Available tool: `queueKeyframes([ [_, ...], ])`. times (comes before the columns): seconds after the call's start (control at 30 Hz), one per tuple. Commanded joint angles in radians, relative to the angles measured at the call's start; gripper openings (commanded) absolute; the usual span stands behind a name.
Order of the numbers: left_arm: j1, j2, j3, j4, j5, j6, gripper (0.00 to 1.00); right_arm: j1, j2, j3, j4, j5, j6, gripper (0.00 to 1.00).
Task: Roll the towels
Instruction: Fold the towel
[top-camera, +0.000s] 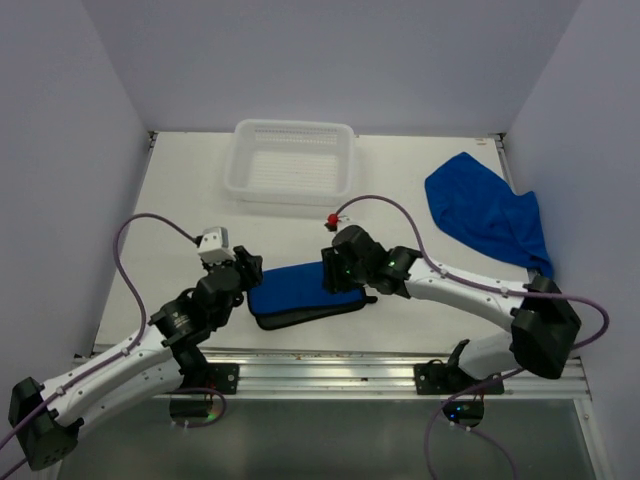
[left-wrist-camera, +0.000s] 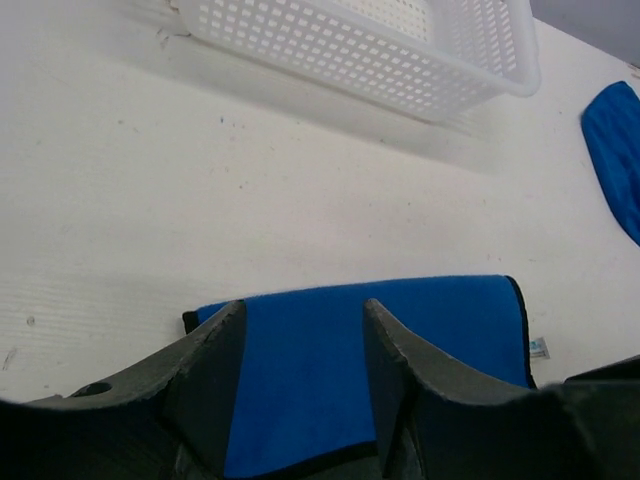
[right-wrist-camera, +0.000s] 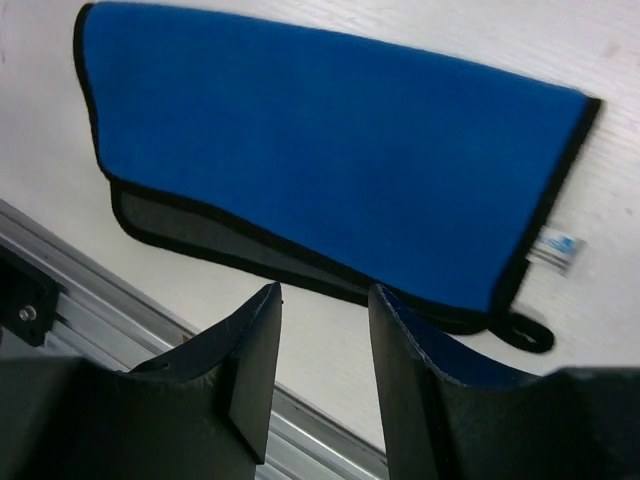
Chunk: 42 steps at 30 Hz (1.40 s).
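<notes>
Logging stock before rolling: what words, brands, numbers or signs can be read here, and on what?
No text is legible in any view.
The small white tag on the folded towel: blue print, too blurred to read.
The white basket, crumpled towel and table: no markings visible.

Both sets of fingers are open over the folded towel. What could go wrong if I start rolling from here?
1. The folded towel has a lower layer sticking out past the top one on the near side, so the roll may skew.
2. It lies close to the rail at the near edge; the right fingers may catch only one layer.
3. The other towel lies crumpled by the right wall; it likely needs flattening first.
</notes>
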Motion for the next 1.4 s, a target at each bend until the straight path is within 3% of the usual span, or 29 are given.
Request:
queueKeyframes([
  [0.0,0.008,0.121,0.078,0.098,-0.075,0.049,0.54,0.082,0.131,0.128,0.084,0.029,-0.042,0.42],
  [0.13,0.045,0.201,0.124,0.125,-0.066,0.084,0.55,0.133,0.29,0.225,0.038,0.122,-0.02,0.34],
  [0.4,0.125,0.129,0.101,0.13,-0.043,0.109,0.56,0.23,0.464,0.392,-0.081,0.218,-0.034,0.32],
  [0.7,0.128,-0.034,0.135,0.04,-0.132,0.094,0.61,0.325,0.442,0.326,0.169,0.183,-0.156,0.31],
  [0.93,0.128,-0.103,0.173,-0.003,-0.187,0.097,0.65,0.346,0.574,0.475,0.166,0.162,-0.213,0.31],
  [1.13,0.128,-0.086,0.237,-0.137,-0.265,0.026,0.68,0.389,0.697,0.625,0.108,0.149,-0.264,0.31],
  [1.37,0.128,-0.097,0.247,-0.224,-0.357,-0.069,0.71,0.4,0.768,0.668,0.13,0.111,-0.265,0.31],
])
